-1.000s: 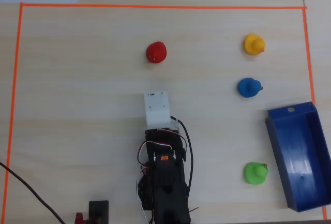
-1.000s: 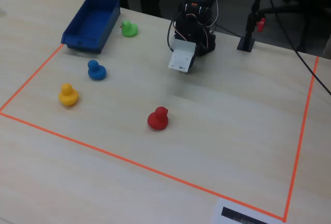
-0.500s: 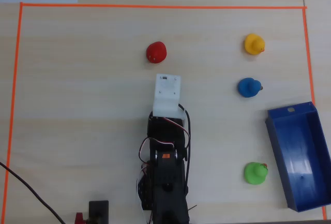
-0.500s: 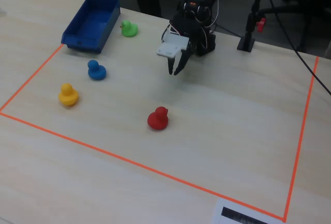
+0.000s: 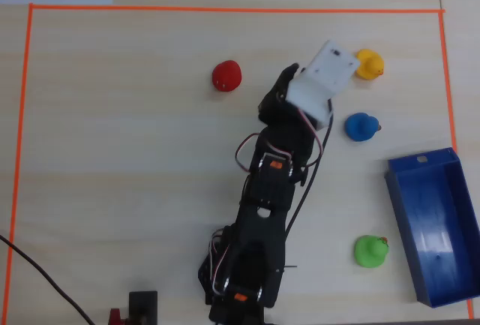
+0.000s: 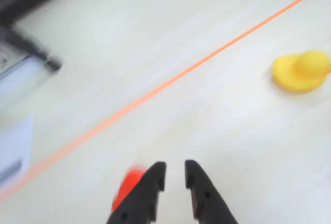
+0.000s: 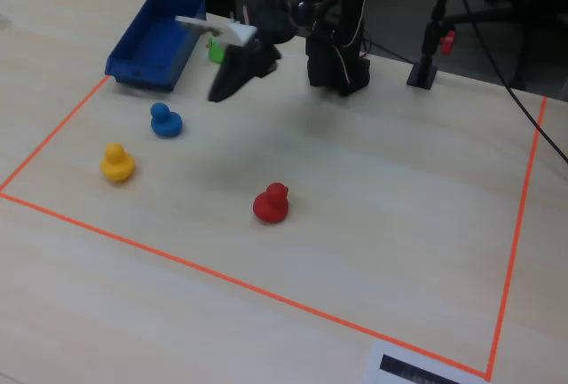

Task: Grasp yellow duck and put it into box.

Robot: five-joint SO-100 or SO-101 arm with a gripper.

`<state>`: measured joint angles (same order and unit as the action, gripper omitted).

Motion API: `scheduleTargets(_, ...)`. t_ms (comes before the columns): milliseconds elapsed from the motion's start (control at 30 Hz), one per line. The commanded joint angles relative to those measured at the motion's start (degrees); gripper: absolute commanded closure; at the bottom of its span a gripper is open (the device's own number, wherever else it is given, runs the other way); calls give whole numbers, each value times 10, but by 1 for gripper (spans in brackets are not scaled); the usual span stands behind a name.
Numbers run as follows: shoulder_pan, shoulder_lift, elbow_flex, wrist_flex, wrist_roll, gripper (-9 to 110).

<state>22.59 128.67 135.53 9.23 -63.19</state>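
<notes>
The yellow duck (image 5: 369,64) sits on the table near the far right corner of the orange-taped area; it also shows at the right in the wrist view (image 6: 302,71) and at the left in the fixed view (image 7: 116,161). The box (image 5: 439,224), a long blue tray, lies at the right edge and looks empty; it also shows in the fixed view (image 7: 155,43). My gripper (image 6: 175,169) hangs above the table, left of the yellow duck and well apart from it. Its jaws are a little apart with nothing between them. It also shows in the fixed view (image 7: 219,94).
A red duck (image 5: 226,76) sits left of the gripper, partly behind the left finger in the wrist view (image 6: 126,185). A blue duck (image 5: 361,127) is between the yellow duck and the box. A green duck (image 5: 370,251) is beside the box. Orange tape (image 5: 225,8) bounds the area.
</notes>
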Motion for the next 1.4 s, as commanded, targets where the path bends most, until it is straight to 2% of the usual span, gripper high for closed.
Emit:
scheduleTargets(0, 56, -143, -161, -33, 24, 95)
scheduleTargets(400, 141, -359, -368, 32, -9, 76)
scheduleTargets(733, 149, -510, -511, 44, -35, 75)
scheduleTargets(967, 172, -586, -540, -1, -54, 74)
scheduleTargets(1367, 205, -684, -598, -10, -83, 68)
